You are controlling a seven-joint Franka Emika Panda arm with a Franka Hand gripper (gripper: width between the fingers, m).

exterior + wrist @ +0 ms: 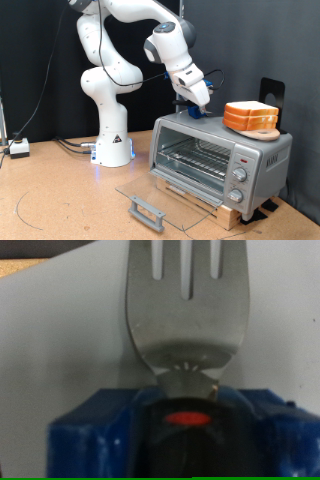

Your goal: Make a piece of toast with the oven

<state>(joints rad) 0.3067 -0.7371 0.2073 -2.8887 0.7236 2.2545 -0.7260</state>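
- The stack of bread slices sat on a small wooden board on top of the oven [219, 160], toward the exterior view's right end of the roof; it had not gone inside.
- The oven door [152, 203] was already folded down flat onto the tabletop [55, 200], leaving the wire rack [196, 157] exposed and bare.
- Judging from that, opening was done; loading the bread, closing up and setting the knobs [240, 172] remained.
- The slices looked thick and squarish, with an orange-brown crust around a paler face.
- The tool [197, 101] hung low over the oven roof, to the exterior view's left of the bread, beside a blue holder [192, 113].
- In the wrist view a metal fork [188, 310] rose out of that blue holder, filling the frame.
- Whether the tool's fingers were apart or together, I could not tell; neither view showed them plainly.
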